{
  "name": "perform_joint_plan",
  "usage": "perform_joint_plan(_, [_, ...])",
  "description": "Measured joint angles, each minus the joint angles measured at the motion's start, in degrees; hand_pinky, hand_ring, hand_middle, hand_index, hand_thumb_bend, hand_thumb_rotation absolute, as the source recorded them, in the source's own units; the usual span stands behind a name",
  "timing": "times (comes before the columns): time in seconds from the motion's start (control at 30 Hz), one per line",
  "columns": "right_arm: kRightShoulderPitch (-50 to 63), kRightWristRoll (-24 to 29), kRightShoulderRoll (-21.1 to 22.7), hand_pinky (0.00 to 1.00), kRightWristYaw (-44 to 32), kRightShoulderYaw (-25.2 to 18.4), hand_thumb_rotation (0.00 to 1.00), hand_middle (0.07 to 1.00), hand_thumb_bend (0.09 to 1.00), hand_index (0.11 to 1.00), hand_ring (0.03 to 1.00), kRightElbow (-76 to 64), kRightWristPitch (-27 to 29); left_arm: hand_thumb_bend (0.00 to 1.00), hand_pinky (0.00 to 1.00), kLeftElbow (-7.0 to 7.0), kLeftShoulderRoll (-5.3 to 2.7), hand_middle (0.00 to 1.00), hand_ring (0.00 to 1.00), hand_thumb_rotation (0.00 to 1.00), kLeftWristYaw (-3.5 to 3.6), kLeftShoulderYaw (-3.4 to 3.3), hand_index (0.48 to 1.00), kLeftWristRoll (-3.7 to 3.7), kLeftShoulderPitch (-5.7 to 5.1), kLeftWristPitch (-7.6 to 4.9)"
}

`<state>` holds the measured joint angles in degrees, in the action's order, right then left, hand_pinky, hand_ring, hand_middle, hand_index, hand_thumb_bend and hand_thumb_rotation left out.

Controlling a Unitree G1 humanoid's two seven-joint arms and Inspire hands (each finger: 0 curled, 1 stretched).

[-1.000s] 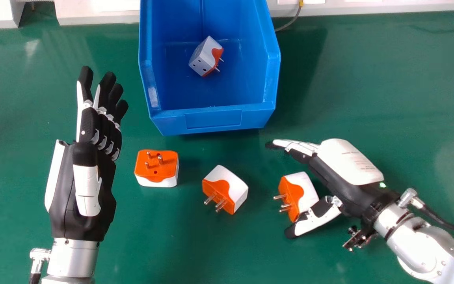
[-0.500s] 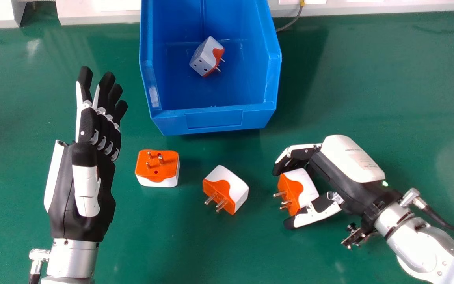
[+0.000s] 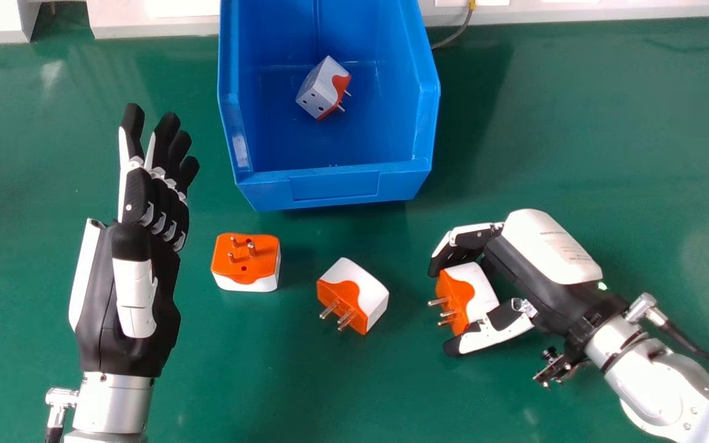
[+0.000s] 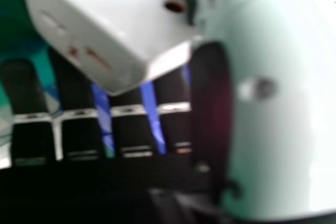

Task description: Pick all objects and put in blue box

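Note:
In the head view my right hand (image 3: 514, 271) is shut on the rightmost orange-and-white plug adapter (image 3: 470, 295), pinched between curled fingers and thumb, its pins toward the left. The right hand view has that adapter's white body (image 4: 121, 19) against my right hand (image 4: 210, 103). A second adapter (image 3: 354, 294) lies on the green table left of it, and a third (image 3: 246, 261) farther left has its pins upward. Another adapter (image 3: 324, 88) rests inside the blue box (image 3: 333, 184). My left hand (image 3: 145, 246) is open at the left, holding nothing.
The box stands at the back centre of the green table (image 3: 607, 135), its low front wall facing the adapters. A pale ledge (image 3: 151, 27) and a grey cable (image 3: 453, 35) run along the back edge.
The right hand's fingers have curled down from straight and the thumb has moved in, closing on the rightmost adapter, which has shifted slightly. The left hand has kept still.

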<state>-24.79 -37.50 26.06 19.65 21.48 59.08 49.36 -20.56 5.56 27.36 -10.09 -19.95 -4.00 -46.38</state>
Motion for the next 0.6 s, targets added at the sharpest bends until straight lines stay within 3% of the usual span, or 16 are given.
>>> perform_joint_plan(0.6, [8.6,21.3,-0.4,0.37,-15.7,-10.8,0.0,0.463,0.527,0.512,0.426,-20.4,2.5,0.91,1.0,-0.05,0.0,1.0,1.0,1.0,0.01,0.03,1.0,0.08,0.14,0.06])
